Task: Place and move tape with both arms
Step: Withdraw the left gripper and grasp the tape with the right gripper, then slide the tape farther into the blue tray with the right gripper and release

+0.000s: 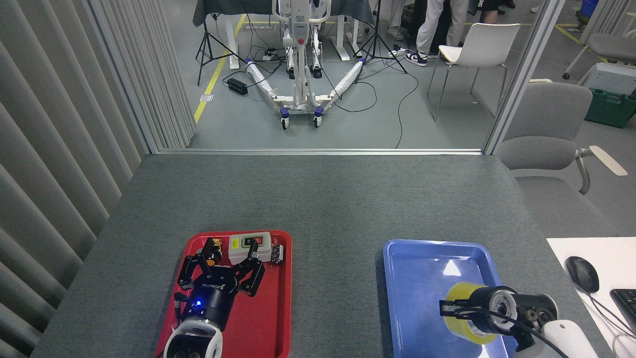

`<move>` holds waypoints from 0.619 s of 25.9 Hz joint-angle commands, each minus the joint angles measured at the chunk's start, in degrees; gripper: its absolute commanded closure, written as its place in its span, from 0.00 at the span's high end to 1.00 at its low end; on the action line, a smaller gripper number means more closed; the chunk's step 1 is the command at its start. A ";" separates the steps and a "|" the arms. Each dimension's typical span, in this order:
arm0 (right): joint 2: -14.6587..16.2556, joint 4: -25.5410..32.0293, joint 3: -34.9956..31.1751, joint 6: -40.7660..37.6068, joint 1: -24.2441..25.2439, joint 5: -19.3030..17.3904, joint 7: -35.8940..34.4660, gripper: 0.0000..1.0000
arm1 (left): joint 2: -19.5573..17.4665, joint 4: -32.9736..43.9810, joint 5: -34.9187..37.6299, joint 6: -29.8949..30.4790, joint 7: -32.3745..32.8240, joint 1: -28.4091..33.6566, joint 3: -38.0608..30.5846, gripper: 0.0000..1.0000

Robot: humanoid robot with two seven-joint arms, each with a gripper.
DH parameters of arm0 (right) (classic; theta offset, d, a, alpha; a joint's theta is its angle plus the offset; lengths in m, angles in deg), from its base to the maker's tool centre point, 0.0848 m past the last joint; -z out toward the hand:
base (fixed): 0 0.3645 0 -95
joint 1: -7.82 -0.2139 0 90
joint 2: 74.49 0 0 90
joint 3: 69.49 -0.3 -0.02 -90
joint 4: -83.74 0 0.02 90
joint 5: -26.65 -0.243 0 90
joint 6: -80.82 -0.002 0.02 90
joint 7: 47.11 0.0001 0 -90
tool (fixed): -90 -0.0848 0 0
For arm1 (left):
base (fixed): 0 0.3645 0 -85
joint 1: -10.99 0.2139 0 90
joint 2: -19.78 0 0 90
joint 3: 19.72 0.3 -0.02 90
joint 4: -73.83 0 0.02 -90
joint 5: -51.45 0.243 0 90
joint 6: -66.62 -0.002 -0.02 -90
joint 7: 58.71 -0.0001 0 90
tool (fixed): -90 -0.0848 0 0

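Observation:
The tape [462, 290], a yellow roll, hangs over the near right part of the blue tray [422, 271]. My right gripper [453, 309] is shut on it, with black fingers across the roll's left side and the white-and-black wrist reaching in from the lower right. Whether the roll touches the tray floor I cannot tell. My left gripper [231, 254] is over the red tray [268, 318], pointing away from me. It is open, its two fingertips spread wide just short of a small white switch box [250, 244], and it holds nothing.
At the red tray's far end lie a small orange part [215, 257] and a dark part [279, 253]. A white desk with a mouse [581, 273] and a keyboard [627, 304] borders the table on the right. A slatted wall runs along the left.

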 commanded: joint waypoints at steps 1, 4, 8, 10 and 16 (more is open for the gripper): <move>-1.48 -0.67 1.07 0.90 -1.12 -0.21 1.66 0.00 | -1.46 -0.19 -0.24 2.57 0.07 2.26 -0.56 1.00; -1.75 -1.81 1.95 4.32 -1.30 -0.12 1.66 0.00 | -1.64 -0.45 -0.94 2.57 0.24 2.44 -1.53 1.00; -2.89 -2.69 2.82 8.54 -2.79 0.76 1.31 0.16 | -1.46 -0.37 -0.94 2.48 0.33 3.93 -1.71 1.00; -2.89 -3.48 2.82 8.72 -2.79 1.38 1.13 0.31 | -1.55 0.07 -0.94 2.92 0.33 4.90 -1.62 1.00; -3.42 -4.36 3.18 8.72 -2.26 3.31 -0.10 0.90 | -1.37 1.83 -0.85 2.40 0.24 7.80 -1.71 1.00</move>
